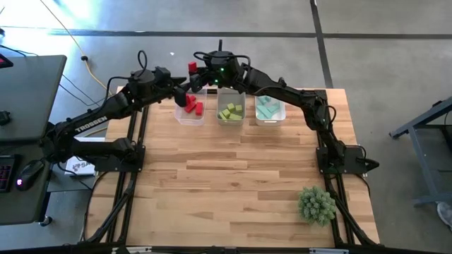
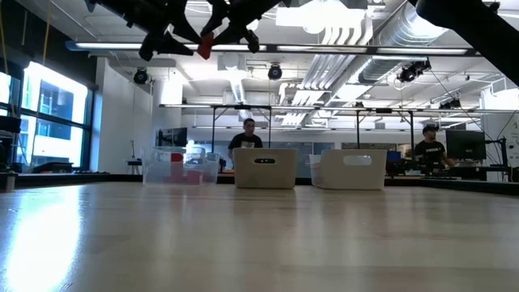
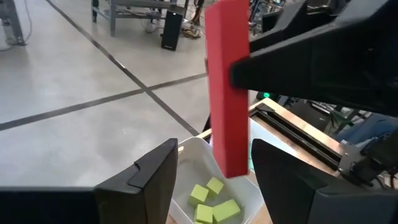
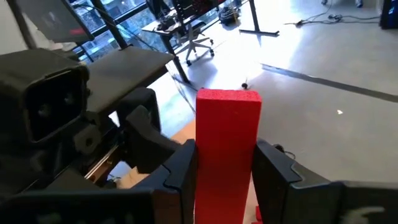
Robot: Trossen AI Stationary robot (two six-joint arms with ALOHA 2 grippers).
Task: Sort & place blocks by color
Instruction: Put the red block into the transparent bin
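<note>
A long red block (image 3: 227, 87) stands upright in the air above the far edge of the table, with my right gripper (image 4: 227, 180) shut on it. My left gripper (image 3: 214, 180) is open and faces the bar from the table's left. The bar's lower end shows just ahead of its two fingers, and I see no contact. Below them three bins stand in a row at the far edge. One holds red blocks (image 1: 192, 106), one yellow-green blocks (image 1: 230, 111), one teal blocks (image 1: 268, 108). My right gripper pinches the red bar between its two fingers (image 4: 183, 168) on two opposite long faces (image 4: 227, 168), about mid-length. The fingers come roughly level from the table's right and lie across the bar. The bar stands upright, lifted clear, both ends sticking out of the hold.
A spiky green fake plant (image 1: 316, 204) stands near the table's front right corner. Bare wood (image 1: 233, 176) fills the middle and near part of the table. In the low view, people sit at desks in the room behind the bins.
</note>
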